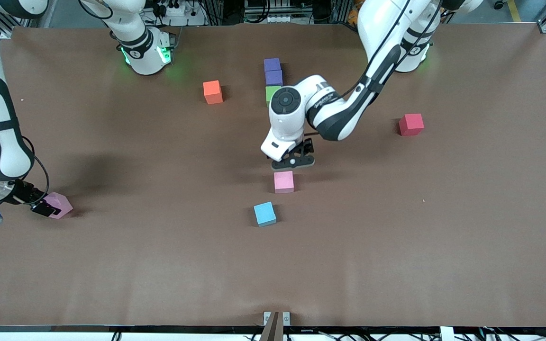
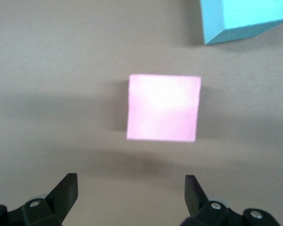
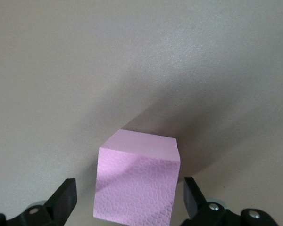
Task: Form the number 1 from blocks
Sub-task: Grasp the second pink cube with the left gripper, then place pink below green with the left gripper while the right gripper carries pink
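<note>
Two pink blocks | one [image 1: 283, 182] just beside left gripper [image 1: 293, 163] | other [image 3: 137, 186] seemingly between right gripper [image 3: 127, 197] jaws

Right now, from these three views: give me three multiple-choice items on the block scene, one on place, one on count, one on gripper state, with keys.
1. What does the left gripper hover beside?
A. red block
B. pink block
C. orange block

2. How many purple blocks stand in the column?
A. one
B. two
C. three

3. The right gripper is:
A. open around a pink block
B. shut, empty
C. holding the light-blue block

Answers:
1 B, the central pink block lies just ahead of its open fingers.
2 B, two purple blocks above the green block.
3 A, fingers straddle the other pink block.
</note>
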Motion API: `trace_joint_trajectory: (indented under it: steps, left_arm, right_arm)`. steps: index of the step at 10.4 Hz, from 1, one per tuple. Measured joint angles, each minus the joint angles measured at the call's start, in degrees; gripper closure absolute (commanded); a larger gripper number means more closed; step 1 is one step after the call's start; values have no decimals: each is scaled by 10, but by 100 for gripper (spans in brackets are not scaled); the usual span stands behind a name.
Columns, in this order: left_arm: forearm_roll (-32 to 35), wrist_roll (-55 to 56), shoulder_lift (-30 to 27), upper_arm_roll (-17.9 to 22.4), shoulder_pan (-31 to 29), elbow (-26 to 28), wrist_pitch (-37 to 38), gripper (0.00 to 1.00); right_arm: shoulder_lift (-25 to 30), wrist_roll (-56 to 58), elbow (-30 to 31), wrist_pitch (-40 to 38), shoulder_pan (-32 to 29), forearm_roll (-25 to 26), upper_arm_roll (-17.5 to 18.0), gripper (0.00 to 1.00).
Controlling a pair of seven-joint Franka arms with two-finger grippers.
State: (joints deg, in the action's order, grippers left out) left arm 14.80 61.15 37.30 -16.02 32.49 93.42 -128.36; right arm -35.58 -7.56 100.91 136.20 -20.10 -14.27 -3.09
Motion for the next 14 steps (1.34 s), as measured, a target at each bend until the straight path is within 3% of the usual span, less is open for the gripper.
trace_joint_trajectory:
  steps: [4,8,11,14]
  left_arm:
    - [18,-42,39,18,0,-36,-33,0]
    - [18,-56,63,24,2,-67,-41,0]
    - [18,-56,72,24,5,-76,-48,0]
    - [18,-56,85,25,8,-80,-55,0]
  right_arm:
    - [-6,14,0,0,0,0,-7,0]
    - [-11,15,0,0,4,-1,-7,16]
    - [-13,15,0,0,5,-1,-7,43]
    - [-13,18,-2,0,6,-1,-8,43]
